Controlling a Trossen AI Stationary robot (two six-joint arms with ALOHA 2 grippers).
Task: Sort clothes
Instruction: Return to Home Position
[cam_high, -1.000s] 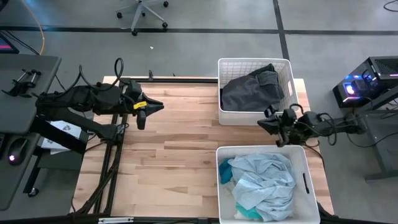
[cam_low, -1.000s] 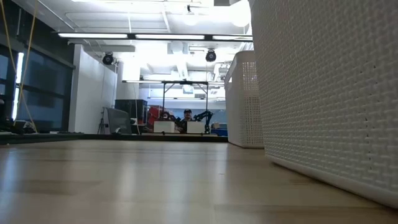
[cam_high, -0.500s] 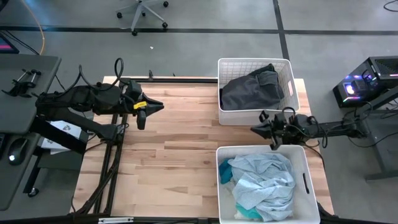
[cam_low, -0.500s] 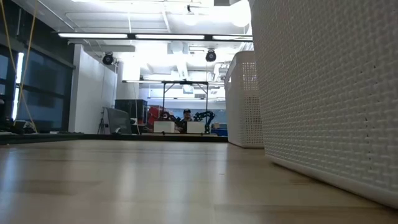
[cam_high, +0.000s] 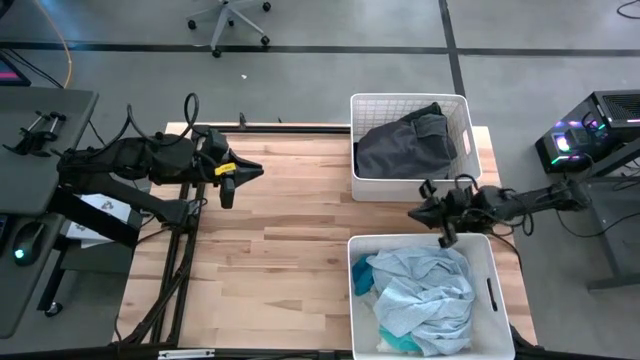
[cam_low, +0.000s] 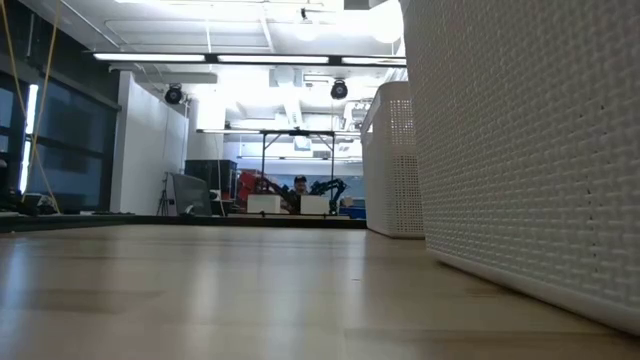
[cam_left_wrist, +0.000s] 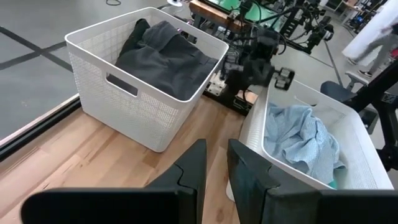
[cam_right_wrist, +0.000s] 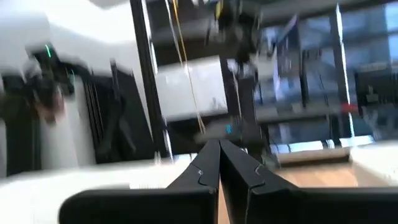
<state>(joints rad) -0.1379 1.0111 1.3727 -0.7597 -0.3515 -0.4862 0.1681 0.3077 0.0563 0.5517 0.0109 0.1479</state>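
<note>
We see dark clothes piled in the far bin and pale blue clothes crumpled in the near bin. Between the bins the right claw hangs closed, empty. The left claw, barely open, waits far left.

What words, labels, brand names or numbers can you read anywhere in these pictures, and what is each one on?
No text can be read in any view.
Sheet of paper under the left arm: dark marks, too small to read.
Far bin and near bin: no label shows.
Dark clothes and pale blue clothes: no print shows.
</note>
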